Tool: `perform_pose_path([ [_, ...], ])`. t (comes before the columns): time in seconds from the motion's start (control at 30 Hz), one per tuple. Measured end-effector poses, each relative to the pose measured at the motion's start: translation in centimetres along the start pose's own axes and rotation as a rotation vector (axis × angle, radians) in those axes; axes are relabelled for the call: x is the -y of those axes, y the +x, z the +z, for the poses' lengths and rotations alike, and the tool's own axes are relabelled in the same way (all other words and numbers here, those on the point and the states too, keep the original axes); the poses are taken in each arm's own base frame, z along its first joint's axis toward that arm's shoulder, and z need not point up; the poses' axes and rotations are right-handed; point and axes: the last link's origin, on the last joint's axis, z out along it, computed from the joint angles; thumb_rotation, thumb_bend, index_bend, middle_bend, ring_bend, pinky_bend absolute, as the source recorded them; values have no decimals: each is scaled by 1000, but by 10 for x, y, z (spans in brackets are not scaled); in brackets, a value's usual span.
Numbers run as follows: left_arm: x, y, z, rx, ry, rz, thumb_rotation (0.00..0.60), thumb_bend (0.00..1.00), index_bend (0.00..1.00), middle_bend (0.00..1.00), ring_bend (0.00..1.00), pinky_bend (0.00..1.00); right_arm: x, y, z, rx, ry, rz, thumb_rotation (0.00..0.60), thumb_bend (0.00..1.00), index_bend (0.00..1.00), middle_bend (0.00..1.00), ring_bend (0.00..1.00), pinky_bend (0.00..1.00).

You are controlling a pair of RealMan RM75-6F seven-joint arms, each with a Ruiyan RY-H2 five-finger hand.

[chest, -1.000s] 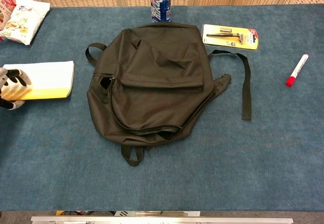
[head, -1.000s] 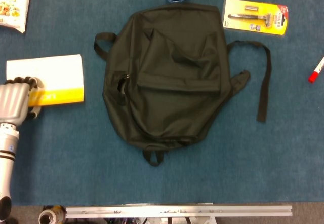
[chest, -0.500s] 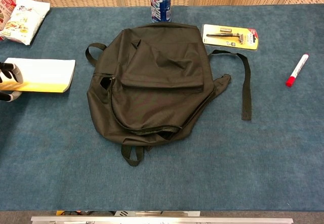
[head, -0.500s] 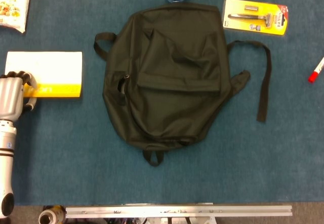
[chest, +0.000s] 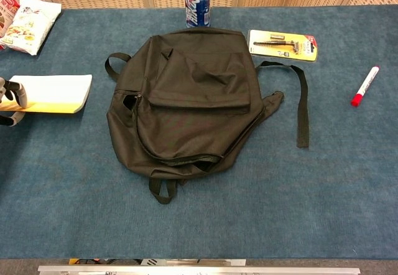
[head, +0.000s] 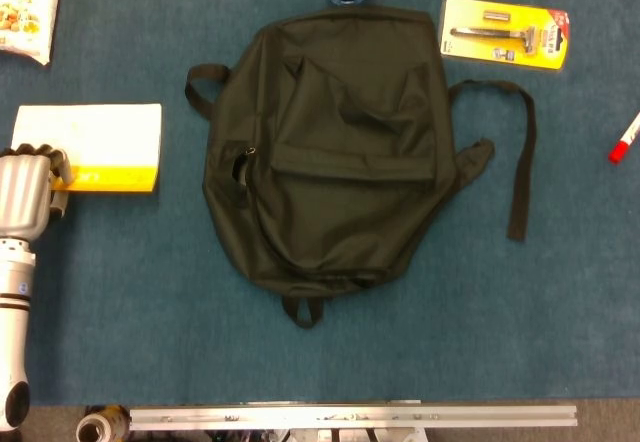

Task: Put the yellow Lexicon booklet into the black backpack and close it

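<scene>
Left robot hand (head: 28, 194) was clamped on near-left edge of flat yellow-and-white Lexicon booklet (head: 95, 142), still resting on blue surface (head: 150, 312), left of black fabric backpack (head: 330, 142). Step: pickup. Next, imo: backpack zip needs opening w/ right robot hand, not visible.

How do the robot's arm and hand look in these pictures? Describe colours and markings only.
Only the left hand shows: a silver-grey metallic palm with silver-grey fingers with dark joints. Its forearm is a white cylinder with thin black rings, ending in a black section below. No loose cables are visible.
</scene>
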Motion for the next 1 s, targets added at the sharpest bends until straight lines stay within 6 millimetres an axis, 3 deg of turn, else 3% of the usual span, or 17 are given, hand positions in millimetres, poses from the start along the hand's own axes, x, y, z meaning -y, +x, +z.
perform_pose_path([
  [0.43, -2, -1, 0, -2, 0, 60, 600, 343, 587, 532, 436, 473, -2, 2, 0, -11, -3, 17, 600, 238, 293, 387, 270, 453],
  [1.0, -3, 15, 3, -107, -44, -155, 600, 364, 521, 493, 419, 514, -2, 7, -1, -34, -6, 28, 600, 237, 293, 387, 270, 453],
])
